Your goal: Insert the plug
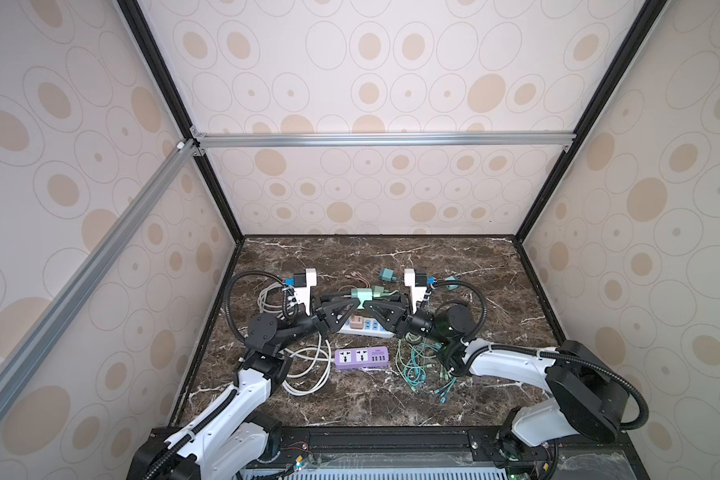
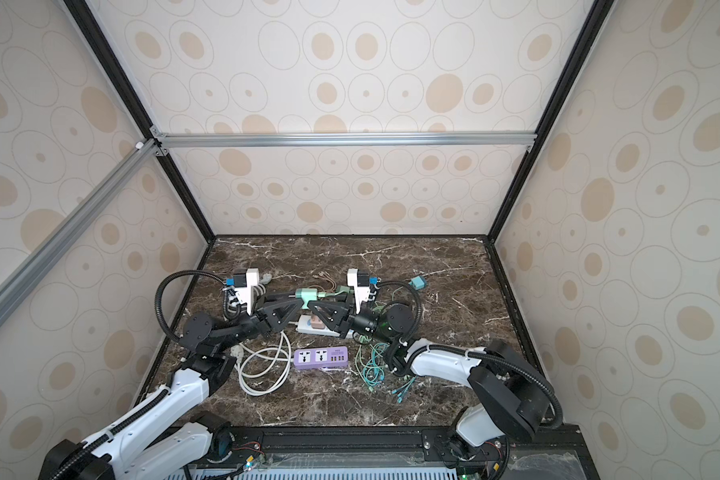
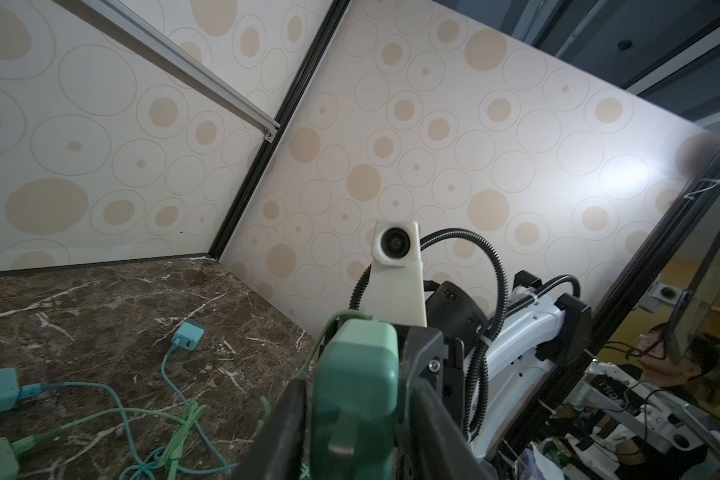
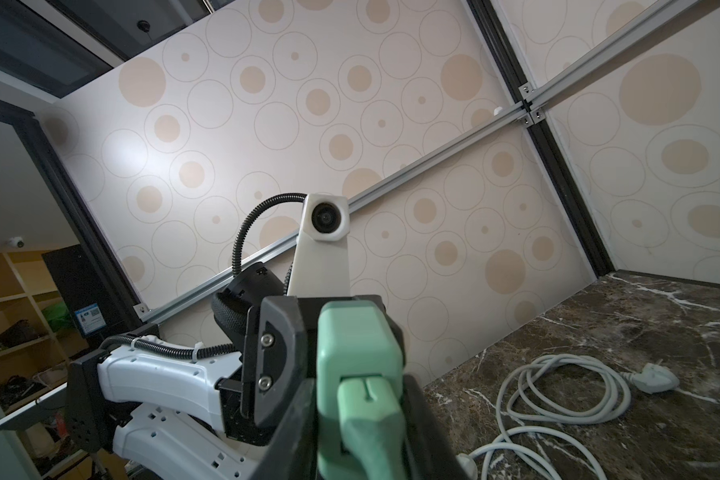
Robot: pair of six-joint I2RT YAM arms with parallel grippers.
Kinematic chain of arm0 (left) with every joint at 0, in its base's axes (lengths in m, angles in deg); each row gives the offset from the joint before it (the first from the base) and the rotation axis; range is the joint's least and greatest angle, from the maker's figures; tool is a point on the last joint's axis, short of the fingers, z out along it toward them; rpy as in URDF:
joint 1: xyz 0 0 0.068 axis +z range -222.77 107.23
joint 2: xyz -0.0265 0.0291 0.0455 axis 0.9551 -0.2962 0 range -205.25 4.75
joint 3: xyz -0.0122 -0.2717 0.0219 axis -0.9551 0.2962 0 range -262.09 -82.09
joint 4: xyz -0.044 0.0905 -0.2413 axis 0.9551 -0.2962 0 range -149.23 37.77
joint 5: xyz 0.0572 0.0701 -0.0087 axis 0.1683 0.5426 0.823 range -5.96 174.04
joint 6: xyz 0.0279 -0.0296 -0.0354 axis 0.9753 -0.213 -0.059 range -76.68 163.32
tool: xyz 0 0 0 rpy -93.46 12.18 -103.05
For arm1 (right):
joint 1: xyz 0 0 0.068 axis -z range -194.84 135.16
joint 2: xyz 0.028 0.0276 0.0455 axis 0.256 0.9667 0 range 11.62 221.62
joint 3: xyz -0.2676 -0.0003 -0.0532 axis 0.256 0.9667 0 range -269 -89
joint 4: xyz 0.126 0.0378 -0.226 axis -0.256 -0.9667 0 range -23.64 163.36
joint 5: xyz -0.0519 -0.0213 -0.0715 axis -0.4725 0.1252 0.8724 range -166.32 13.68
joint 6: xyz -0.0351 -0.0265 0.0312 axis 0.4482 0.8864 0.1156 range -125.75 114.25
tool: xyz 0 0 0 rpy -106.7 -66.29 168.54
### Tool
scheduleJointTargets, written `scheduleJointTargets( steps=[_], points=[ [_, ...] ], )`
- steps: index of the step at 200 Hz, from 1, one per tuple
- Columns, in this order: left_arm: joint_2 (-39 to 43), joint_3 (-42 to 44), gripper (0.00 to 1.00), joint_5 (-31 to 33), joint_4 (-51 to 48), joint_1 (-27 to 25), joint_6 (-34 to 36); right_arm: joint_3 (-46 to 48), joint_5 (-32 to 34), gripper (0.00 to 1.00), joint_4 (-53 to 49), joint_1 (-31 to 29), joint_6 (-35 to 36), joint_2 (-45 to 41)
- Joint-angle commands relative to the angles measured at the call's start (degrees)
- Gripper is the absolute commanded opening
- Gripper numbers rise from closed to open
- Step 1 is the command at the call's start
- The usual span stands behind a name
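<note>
one adapter (image 1: 355, 321) seemingly in strip (image 1: 382, 331) | right fingers (image 4: 425, 440) clamp charger (image 4: 358, 345) | left fingers (image 3: 285, 432): cannot tell

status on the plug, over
left gripper and right gripper both flank green charger, mid-air; grip unclear. white power strip beneath, cable tangle beside it.

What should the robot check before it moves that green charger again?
1. Is the green charger lifted between both grippers? Ok.
2. Is the right gripper snug on it? Ok, its fingers sit against both sides in the right wrist view.
3. Is the left gripper clear of it? Cannot tell, its fingers lie very close alongside.
4. Is the prong bare and unblocked? Ok.
5. Is the green cable seated in the charger? Ok.
6. Does the purple power strip have a free socket? Ok, both big sockets look empty.
</note>
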Motion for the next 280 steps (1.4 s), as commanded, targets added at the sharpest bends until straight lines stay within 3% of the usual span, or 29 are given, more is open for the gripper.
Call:
scheduleJointTargets(
  steps=[1, 44, 62, 86, 116, 144, 163, 179, 218, 280],
  points=[
    [2.45, 0.37, 0.65, 1.90, -5.23, -0.10, 3.14, 0.18, 3.45, 0.15, -2.28, 0.46, 2.80, -3.35],
    [8.52, 0.52, 0.81, 9.60, -18.83, 0.05, 11.37, 0.33, 9.24, 0.14, -17.50, 0.60, 8.39, -8.76],
    [10.60, 0.06, 0.82, 15.13, -27.26, 0.12, 15.56, -0.41, 13.60, 0.12, -27.78, 0.55, 11.74, -12.45],
    [10.88, -1.05, 0.81, 27.08, -39.28, 0.16, 19.54, -3.52, 19.97, 0.14, -45.05, 0.56, 16.38, -16.11],
    [6.94, -1.81, 0.79, 36.36, -45.58, 0.23, 20.62, -4.99, 27.68, 0.10, -57.42, 0.56, 18.72, -16.49],
    [2.76, -1.38, 0.77, 39.13, -44.67, 0.40, 20.05, -7.22, 31.95, 0.09, -65.89, 0.53, 17.79, -14.56],
    [-0.59, -1.53, 0.75, 41.15, -44.43, 0.75, 20.44, -11.94, 35.55, 0.00, -74.41, 0.38, 16.56, -10.69],
    [-3.57, -2.05, 0.74, 42.21, -44.45, 1.01, 21.58, -16.42, 39.27, 0.00, -81.94, 0.16, 15.02, -6.83],
    [-11.16, -3.19, 0.71, 42.32, -42.68, 1.84, 24.51, -21.49, 42.54, 0.00, -87.03, -0.97, 12.25, -0.70],
    [-22.45, -6.81, 0.58, 39.05, -39.98, 3.55, 27.16, -34.50, 48.56, 0.00, -101.95, -4.04, 5.09, 10.28]
  ],
)
